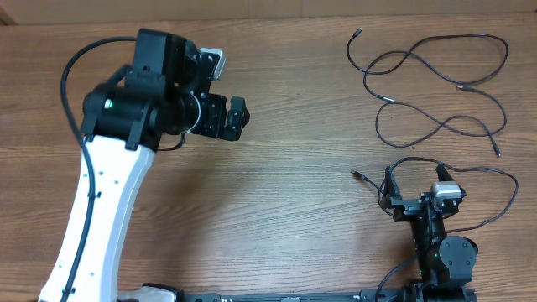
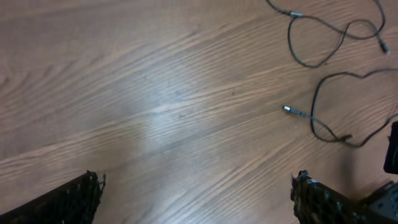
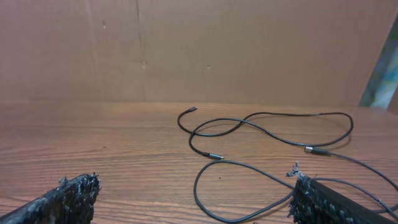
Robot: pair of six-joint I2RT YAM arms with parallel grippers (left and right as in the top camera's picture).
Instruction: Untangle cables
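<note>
Several thin black cables (image 1: 403, 54) lie loose and overlapping at the table's back right, their metal-tipped plugs spread apart. Another cable, with its plug (image 1: 356, 174) on the wood, curves around my right gripper (image 1: 415, 180). In the right wrist view a loop of cable (image 3: 236, 162) lies on the table ahead of the open right gripper (image 3: 196, 202) and runs past the right finger (image 3: 323, 202); nothing is held. My left gripper (image 1: 237, 117) hovers open just left of the middle. Its wrist view shows the left gripper (image 2: 196, 205) over bare wood, with a cable plug (image 2: 287, 109) ahead at right.
A brown wall (image 3: 199, 50) rises behind the table's far edge. The left arm (image 1: 92, 193) stretches from the front left up to the back left. The right arm's base (image 1: 445, 260) sits at the front right edge.
</note>
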